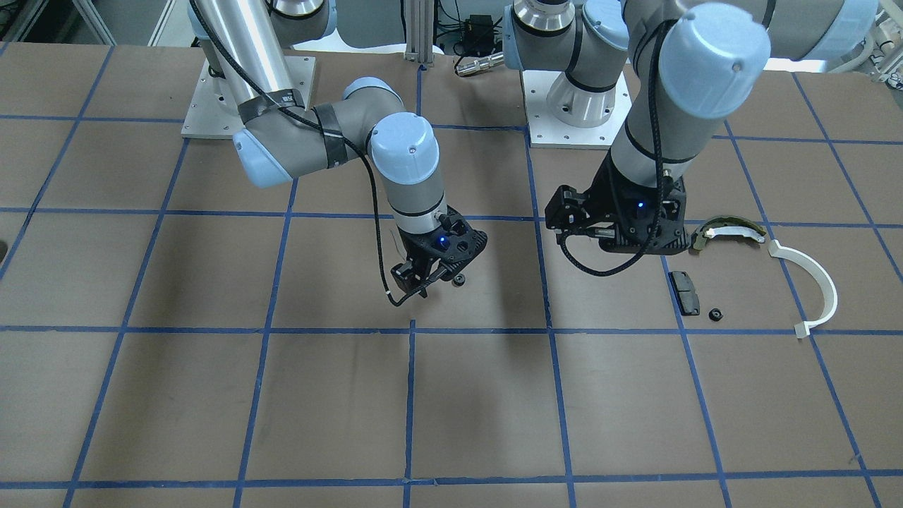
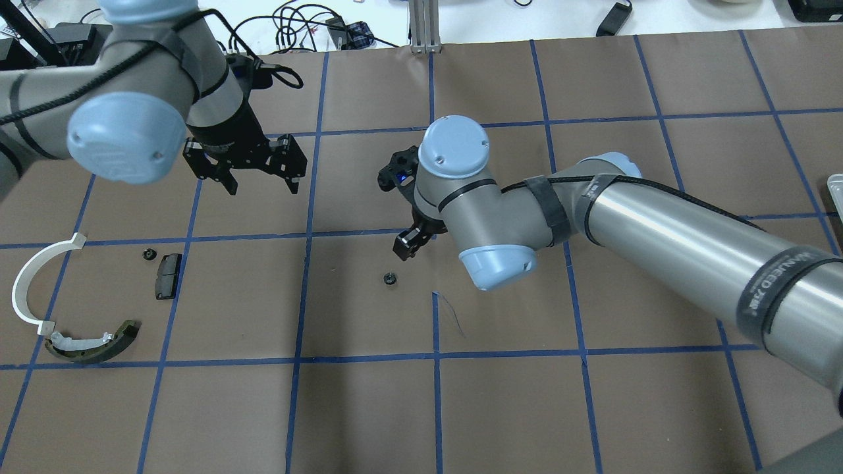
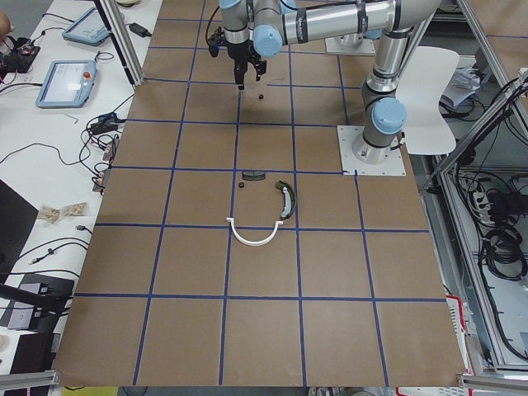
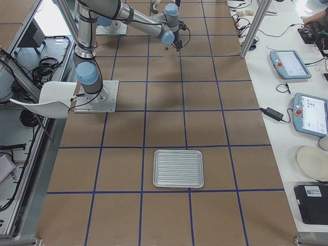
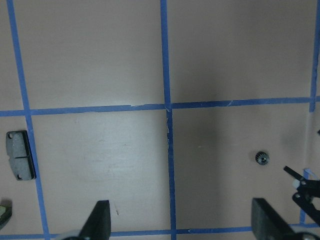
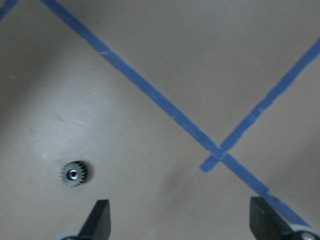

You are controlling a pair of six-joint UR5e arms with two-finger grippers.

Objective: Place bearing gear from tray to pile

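Note:
A small black bearing gear [image 2: 390, 278] lies on the brown table near the middle, also seen in the right wrist view [image 6: 74, 173] and the front view [image 1: 459, 280]. My right gripper [image 2: 404, 247] hovers just beside and above it, open and empty [image 6: 180, 222]. My left gripper [image 2: 261, 186] is open and empty, raised over the table between the gear and the pile. The pile lies at the left: a white C-shaped arc [image 2: 26, 283], an olive-and-white shoe [image 2: 92, 343], a black pad [image 2: 168, 275] and a second small gear [image 2: 148, 253].
The metal tray [image 4: 178, 168] sits far out on my right side, with nothing visible in it; only its corner shows in the overhead view [image 2: 836, 181]. Blue tape lines grid the table. Cables and tablets lie beyond the far edge.

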